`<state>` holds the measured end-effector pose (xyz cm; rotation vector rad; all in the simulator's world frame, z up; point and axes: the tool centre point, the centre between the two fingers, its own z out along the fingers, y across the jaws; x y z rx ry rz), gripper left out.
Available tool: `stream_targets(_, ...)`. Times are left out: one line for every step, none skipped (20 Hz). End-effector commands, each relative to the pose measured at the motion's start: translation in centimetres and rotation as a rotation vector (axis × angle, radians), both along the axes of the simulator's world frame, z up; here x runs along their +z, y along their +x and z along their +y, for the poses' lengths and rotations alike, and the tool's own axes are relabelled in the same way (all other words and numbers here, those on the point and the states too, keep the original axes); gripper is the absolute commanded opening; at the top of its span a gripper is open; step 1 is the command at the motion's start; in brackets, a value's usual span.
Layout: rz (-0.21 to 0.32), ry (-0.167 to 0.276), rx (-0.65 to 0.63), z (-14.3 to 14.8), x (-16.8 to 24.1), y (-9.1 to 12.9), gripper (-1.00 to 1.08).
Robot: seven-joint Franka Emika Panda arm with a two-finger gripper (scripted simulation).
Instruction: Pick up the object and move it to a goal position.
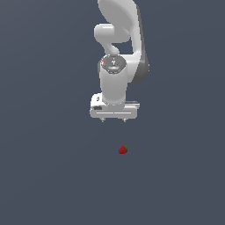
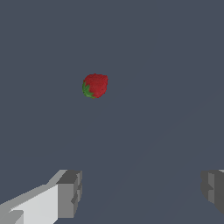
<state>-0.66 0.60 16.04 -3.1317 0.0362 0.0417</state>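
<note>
The object is a tiny red strawberry (image 1: pixel 123 150) with a small green top, lying on the flat grey floor. It also shows in the wrist view (image 2: pixel 95 85). My gripper (image 1: pixel 114 120) hangs above the floor, behind the strawberry and slightly to the exterior view's left of it, not touching it. The jaws stand wide open and empty. In the wrist view my gripper (image 2: pixel 142 192) shows two fingertips (image 2: pixel 70 192) far apart, with the strawberry ahead of them, outside the gap.
A plain dark grey floor (image 1: pixel 52 176) fills both views. The white arm (image 1: pixel 118 52) rises behind the gripper in the exterior view.
</note>
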Motion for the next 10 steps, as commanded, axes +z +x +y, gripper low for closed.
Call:
stream_targets(0.000,0.000,0.000,0.00,0.00,0.00,1.00)
stream_targets(0.000,0.000,0.000,0.00,0.01,0.01,1.00)
stream_targets(0.000,-0.001,0.001,0.06,0.03,0.04,1.00)
stream_targets(0.000,-0.003,0.001,0.13,0.07,0.08,1.00)
stream_targets(0.000,-0.004,0.002,0.21,0.12,0.14,1.00)
stream_targets(0.000,-0.007,0.003,0.34,0.18,0.22,1.00)
stream_targets(0.001,-0.010,0.004,0.46,0.25,0.30,1.00)
stream_targets(0.001,-0.012,0.004,0.58,0.31,0.37,1.00)
stream_targets(0.001,-0.014,0.004,0.66,0.35,0.43,1.00)
stream_targets(0.001,-0.015,0.004,0.72,0.38,0.47,1.00)
